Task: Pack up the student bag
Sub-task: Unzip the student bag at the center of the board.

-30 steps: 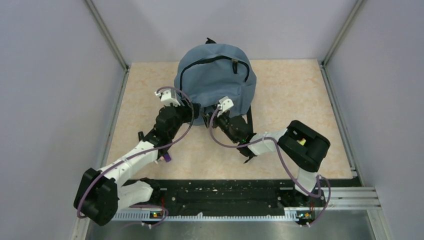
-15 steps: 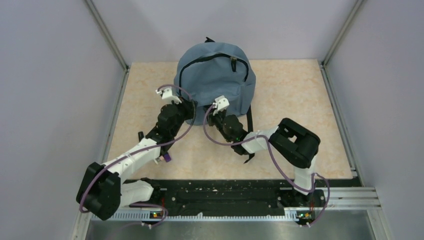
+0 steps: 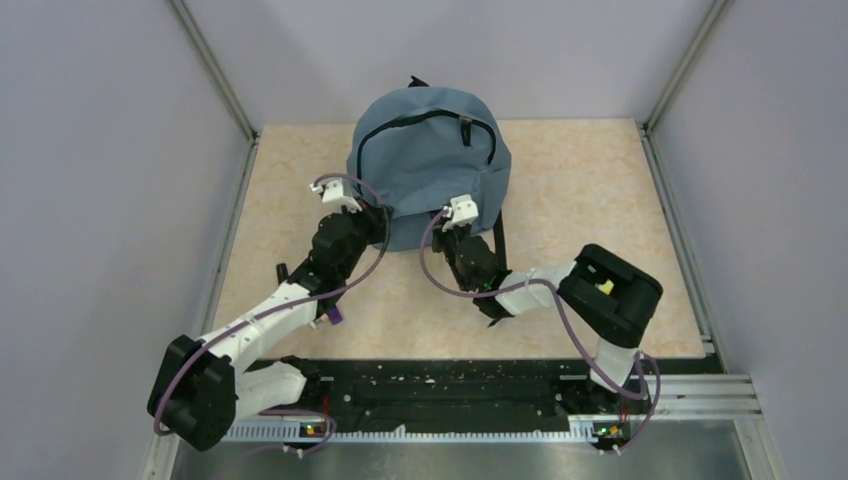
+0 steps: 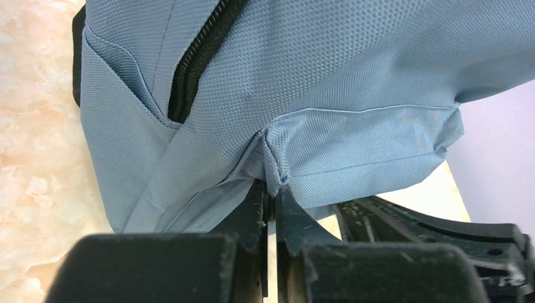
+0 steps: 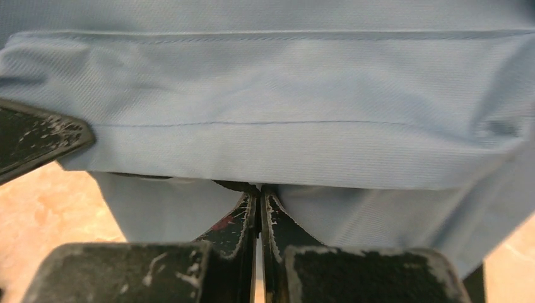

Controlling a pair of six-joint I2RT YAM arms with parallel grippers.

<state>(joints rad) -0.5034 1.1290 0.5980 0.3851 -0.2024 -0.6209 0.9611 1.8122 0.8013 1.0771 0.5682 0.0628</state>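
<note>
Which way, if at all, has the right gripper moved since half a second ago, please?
Yes: the right gripper went rightward, toward the right rail, along the student bag hem.

Grey-blue student bag (image 3: 430,150) lies on beige table (image 3: 600,200), far centre, black arched zipper (image 3: 425,117) facing up. Left gripper (image 3: 383,222) touches bag's near-left edge. Right gripper (image 3: 458,228) at near-right edge, beside black strap (image 3: 497,238). Jaws shut.

The grey-blue student bag (image 3: 430,170) lies front up, its black arched zipper shut, top loop pointing away.
</note>
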